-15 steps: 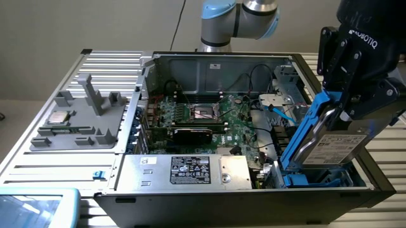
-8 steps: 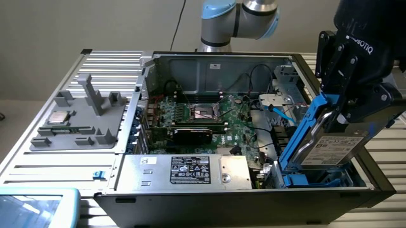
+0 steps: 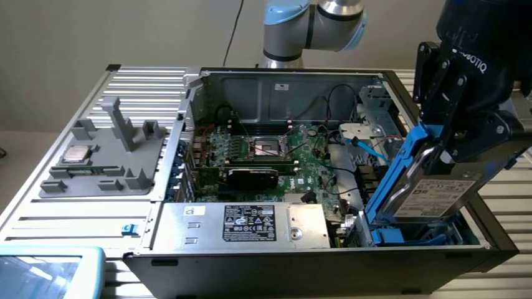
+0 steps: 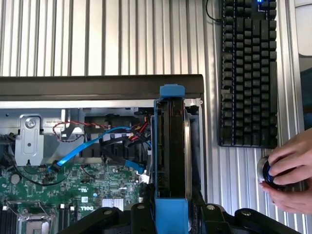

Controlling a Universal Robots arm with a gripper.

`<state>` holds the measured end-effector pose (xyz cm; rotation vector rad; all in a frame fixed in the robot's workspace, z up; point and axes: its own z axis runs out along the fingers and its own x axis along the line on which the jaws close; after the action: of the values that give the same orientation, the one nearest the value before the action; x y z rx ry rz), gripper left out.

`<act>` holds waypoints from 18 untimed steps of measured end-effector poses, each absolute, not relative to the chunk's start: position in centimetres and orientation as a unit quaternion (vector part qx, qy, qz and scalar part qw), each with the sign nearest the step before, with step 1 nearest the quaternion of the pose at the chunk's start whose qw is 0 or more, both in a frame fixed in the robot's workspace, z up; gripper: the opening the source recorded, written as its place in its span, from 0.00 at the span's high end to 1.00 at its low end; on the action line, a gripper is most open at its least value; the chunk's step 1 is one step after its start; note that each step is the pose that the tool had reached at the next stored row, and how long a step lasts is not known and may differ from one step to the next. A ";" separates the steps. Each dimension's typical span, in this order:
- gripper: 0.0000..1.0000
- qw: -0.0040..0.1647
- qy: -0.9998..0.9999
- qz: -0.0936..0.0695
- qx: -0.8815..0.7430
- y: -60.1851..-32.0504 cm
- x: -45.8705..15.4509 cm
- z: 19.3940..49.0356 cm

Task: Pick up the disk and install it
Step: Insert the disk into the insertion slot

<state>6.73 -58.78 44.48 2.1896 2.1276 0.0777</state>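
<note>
Gripper point(image 3: 449, 148) jaws closed narrow on upper end of the disk point(image 3: 432, 196), which hangs tilted from them, lower end down in the drive bay point(image 3: 415, 238) at the open computer case's point(image 3: 332, 261) corner, exterior view's right.

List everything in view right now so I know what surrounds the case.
disk: one, silver-grey with blue rails, tilted over the case's corner at the exterior view's right
computer case: one, black, open, on the table
motherboard: one, green, inside the case
silver box: one, black label, along the case's near side
grey fixture: one, at the exterior view's left
processor chip: one, silver, on the fixture
keyboard: one, black, beside the case
person's hands: two, on a round knob near the keyboard
arm: one, silver and light blue, behind the case
gripper: one, black, shut on the disk
</note>
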 end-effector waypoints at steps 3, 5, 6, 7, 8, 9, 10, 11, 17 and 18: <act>0.63 0.044 0.696 0.025 0.717 -58.8 6.7 44.4; 0.63 0.044 0.696 0.026 0.717 -58.8 6.8 44.4; 0.63 0.043 0.696 0.026 0.717 -58.8 6.8 44.3; 0.63 0.043 0.696 0.026 0.717 -58.8 6.8 44.3; 0.63 0.043 0.696 0.026 0.717 -58.8 6.8 44.2; 0.63 0.043 0.696 0.026 0.717 -58.8 6.8 44.2; 0.63 0.043 0.696 0.026 0.717 -58.8 6.8 44.1; 0.63 0.043 0.696 0.026 0.717 -58.8 6.8 44.0; 0.63 0.043 0.696 0.027 0.717 -58.8 6.8 43.9; 0.63 0.043 0.696 0.027 0.717 -58.8 6.8 43.9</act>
<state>6.79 -58.79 43.91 2.1923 2.1283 0.0814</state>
